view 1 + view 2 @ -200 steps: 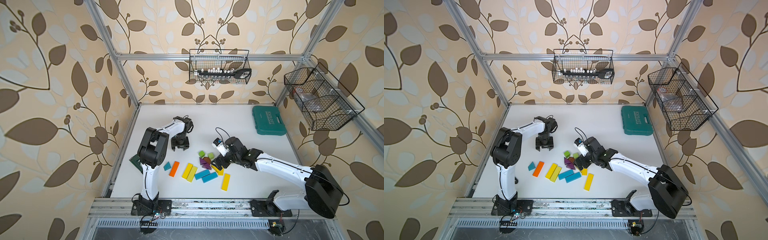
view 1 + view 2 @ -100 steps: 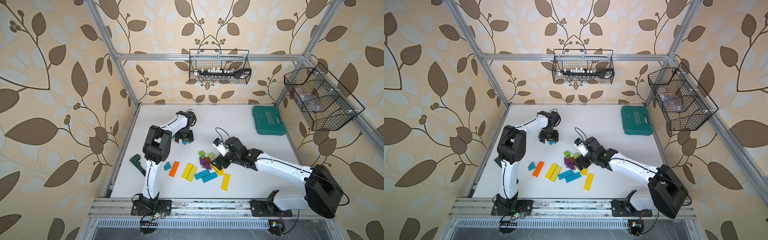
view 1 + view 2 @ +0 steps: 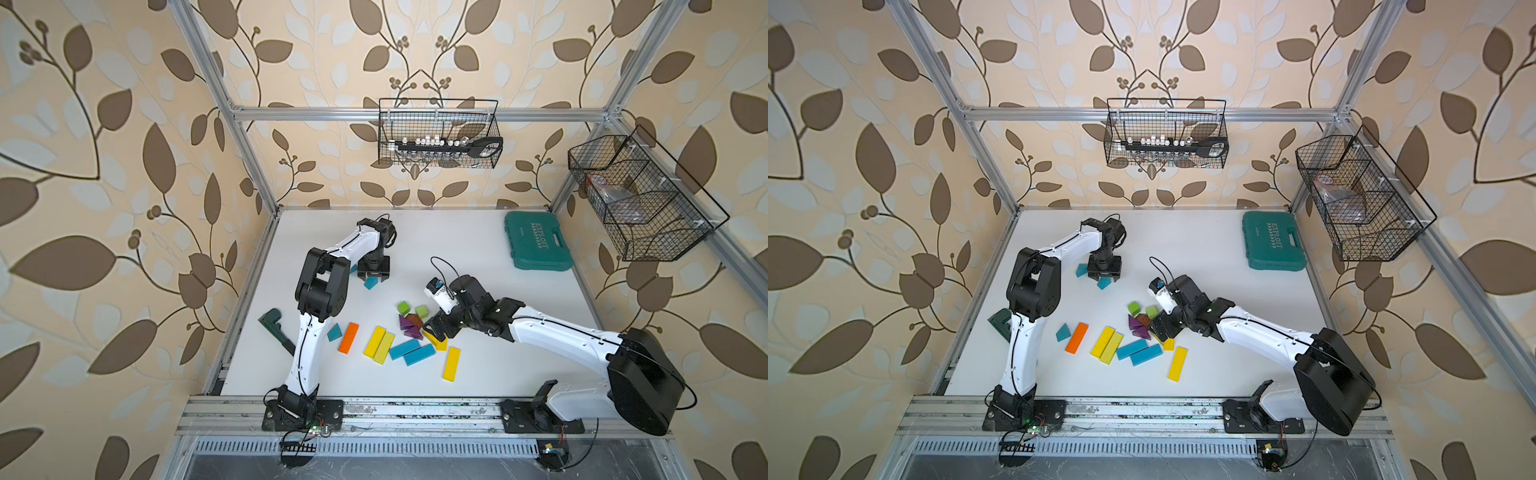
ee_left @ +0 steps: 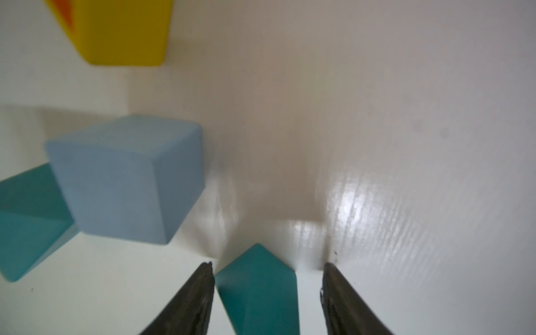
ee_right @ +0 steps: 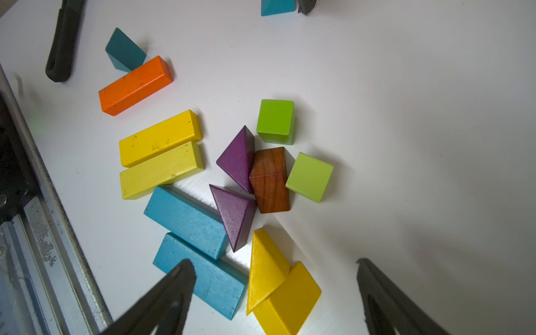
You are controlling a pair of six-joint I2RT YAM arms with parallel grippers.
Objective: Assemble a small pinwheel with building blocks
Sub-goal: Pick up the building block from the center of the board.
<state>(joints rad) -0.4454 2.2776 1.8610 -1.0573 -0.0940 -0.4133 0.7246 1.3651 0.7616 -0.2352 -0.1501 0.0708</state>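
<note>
The only word that can be read is "EXPLOIT", in pale capitals on the lid of the teal tool case, legible in both top views; it runs along the length of the lid, and a smaller line of print just beside it is too small to read

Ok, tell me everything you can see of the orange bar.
The orange bar is a long rectangular block, solid orange, painted-looking and glossy, with a few dark specks along its edges. It lies flat on the white table, the outermost of the loose bars on the side of the left arm, slanted like the two yellow bars next to it but clear of them. A teal wedge sits against one long side, touching or nearly so. Nothing holds it or rests on it.
</note>
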